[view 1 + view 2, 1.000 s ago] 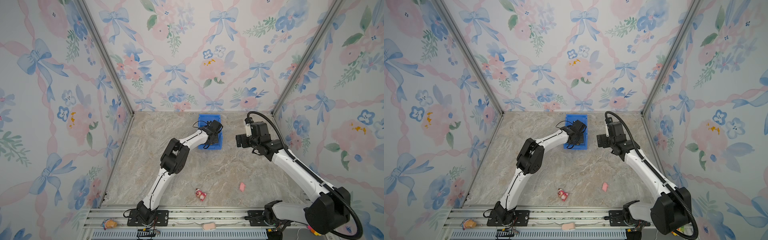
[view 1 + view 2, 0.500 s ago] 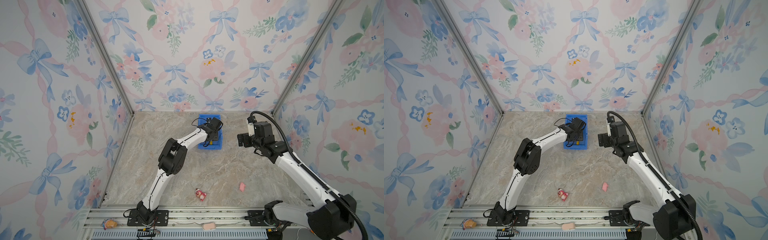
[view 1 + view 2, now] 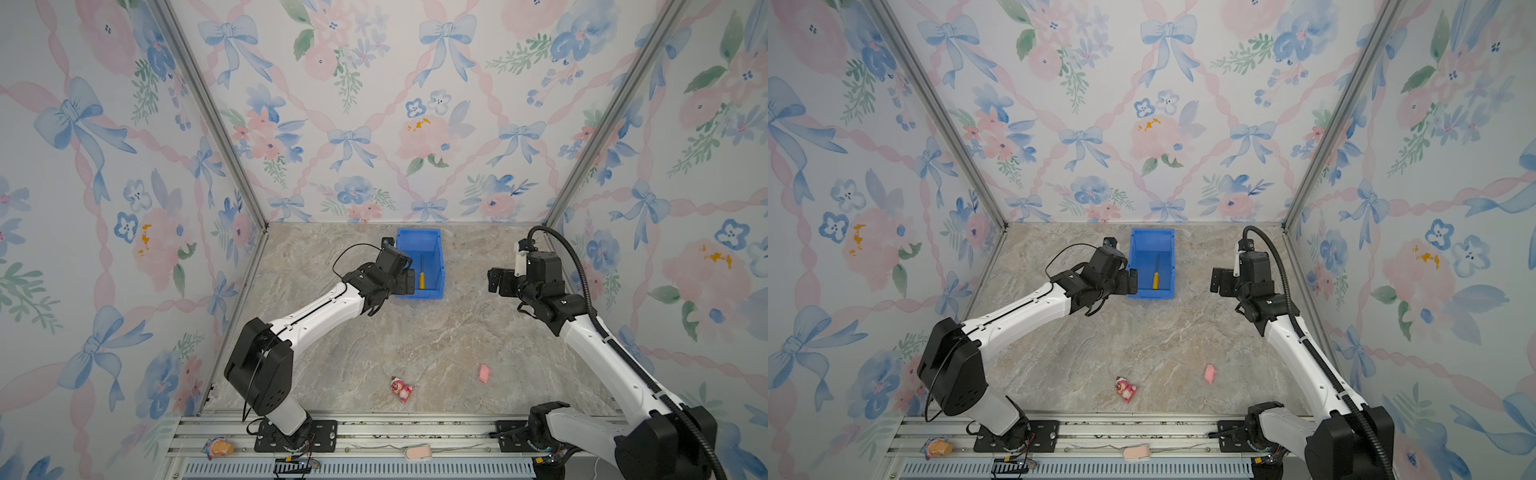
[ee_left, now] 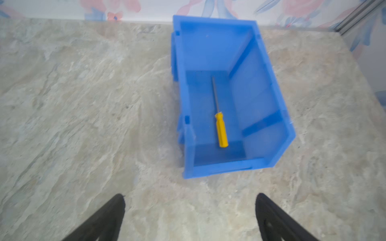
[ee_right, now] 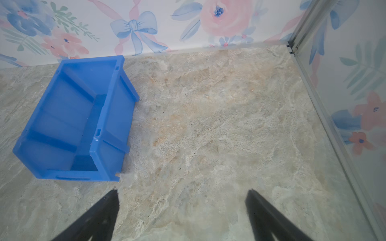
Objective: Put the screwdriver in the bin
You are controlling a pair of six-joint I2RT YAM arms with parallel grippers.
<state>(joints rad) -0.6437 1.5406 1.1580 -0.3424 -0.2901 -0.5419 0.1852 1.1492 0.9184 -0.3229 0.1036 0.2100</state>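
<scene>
The blue bin (image 3: 417, 240) (image 3: 1152, 240) stands near the back wall in both top views. The yellow-handled screwdriver (image 3: 422, 275) (image 3: 1155, 277) lies flat on its floor, with the shaft pointing toward the back wall. My left gripper (image 3: 409, 280) (image 3: 1133, 280) hovers at the bin's near-left corner. It is open and empty. The left wrist view shows the screwdriver (image 4: 220, 127) inside the bin (image 4: 261, 87), well beyond the spread left gripper (image 4: 189, 197). My right gripper (image 3: 494, 280) (image 5: 181, 193) is open and empty over bare table, right of the bin (image 5: 62, 108).
A small pink and red toy (image 3: 401, 388) and a pink scrap (image 3: 484, 372) lie on the marble table near the front. Floral walls close in the back and both sides. The front rail holds a small figure (image 3: 218, 446) and a pale piece (image 3: 417, 451).
My left gripper opened from shut and pulled back from over the bin toward its near-left corner. The screwdriver now lies loose in the bin. My right gripper drifted slightly right.
</scene>
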